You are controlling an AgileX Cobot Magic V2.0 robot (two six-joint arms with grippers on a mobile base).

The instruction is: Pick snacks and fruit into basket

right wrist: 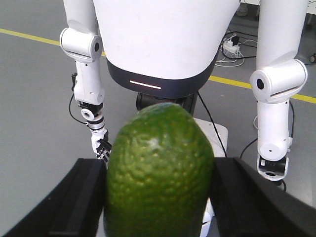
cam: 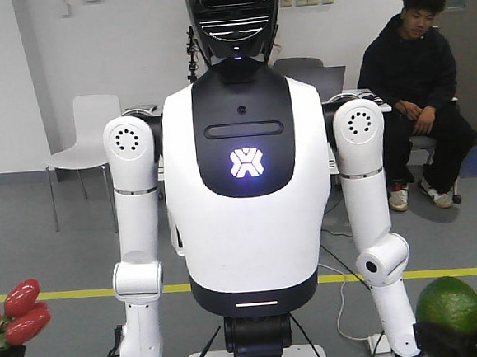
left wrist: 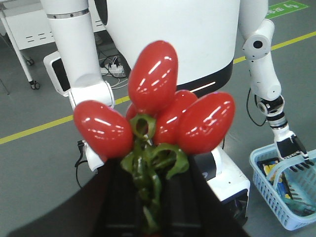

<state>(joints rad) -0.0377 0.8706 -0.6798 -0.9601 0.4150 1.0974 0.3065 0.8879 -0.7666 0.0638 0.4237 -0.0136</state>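
Observation:
A cluster of glossy red oblong fruits (left wrist: 158,111) fills the left wrist view. My left gripper (left wrist: 150,202) is shut on its green stem (left wrist: 148,177). The cluster (cam: 18,320) also shows at the bottom left of the front view. A bumpy dark-green avocado-like fruit (right wrist: 160,168) sits between the black fingers (right wrist: 81,197) of my right gripper (right wrist: 160,202), which is shut on it. That fruit (cam: 451,304) appears at the bottom right of the front view. A light-blue basket (left wrist: 260,178) hangs from the white humanoid's hand (left wrist: 292,148), low and to the right. The snacks are in the basket.
A white humanoid robot (cam: 244,194) stands directly ahead with both arms down. A person (cam: 417,90) sits at the back right and a white chair (cam: 87,145) stands at the back left. A yellow line (cam: 57,294) crosses the grey floor. Cables (left wrist: 111,66) lie behind the base.

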